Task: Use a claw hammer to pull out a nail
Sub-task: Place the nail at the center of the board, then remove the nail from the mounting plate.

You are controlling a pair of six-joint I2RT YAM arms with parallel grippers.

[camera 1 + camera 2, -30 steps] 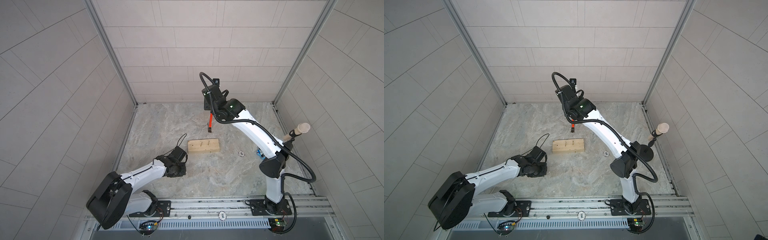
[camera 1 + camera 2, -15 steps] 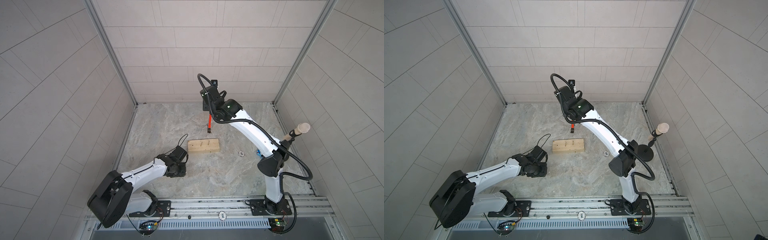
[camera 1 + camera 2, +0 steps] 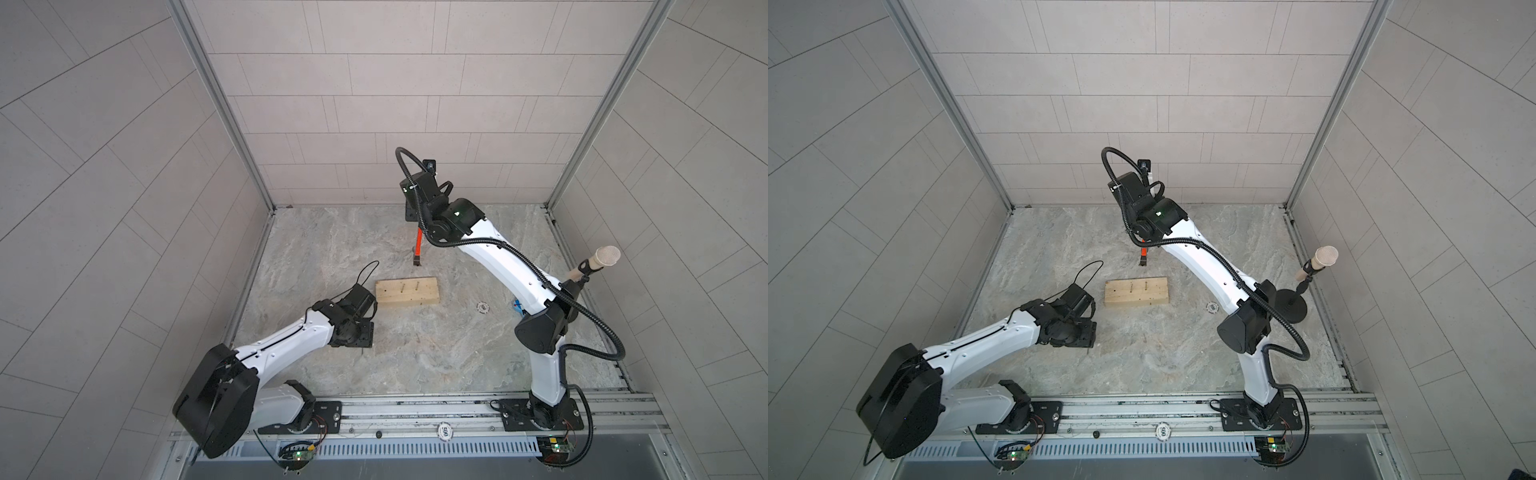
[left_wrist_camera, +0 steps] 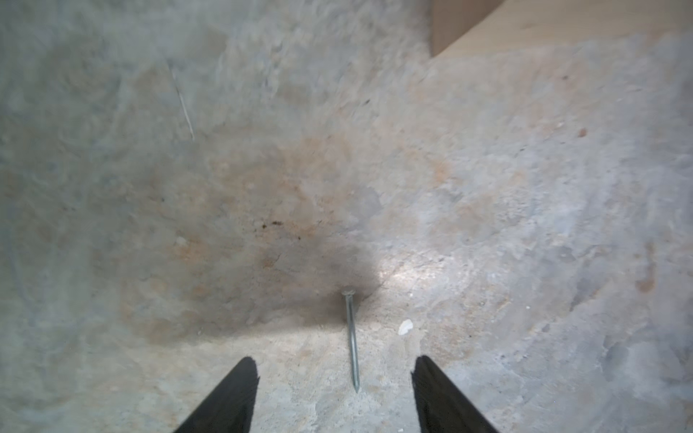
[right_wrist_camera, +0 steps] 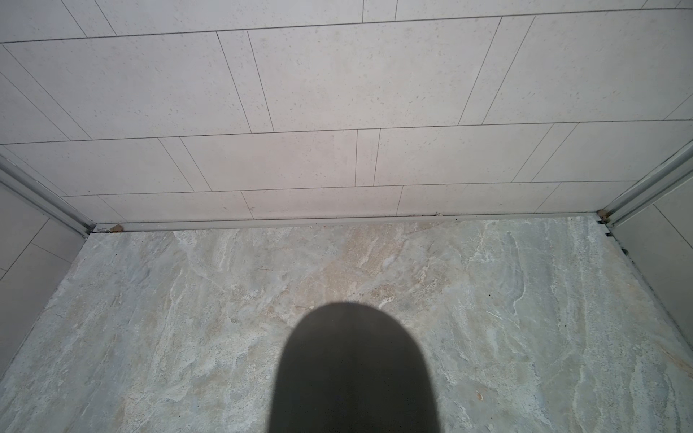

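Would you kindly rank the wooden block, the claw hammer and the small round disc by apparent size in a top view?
Largest: wooden block.
Then: claw hammer, partly hidden and held nearer the camera, so less sure.
Smallest: round disc.

Bright, even light; soft wrist-view blur.

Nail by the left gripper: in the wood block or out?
Out. The nail lies flat on the stone floor, clear of the wood block, between fingers of the open left gripper.
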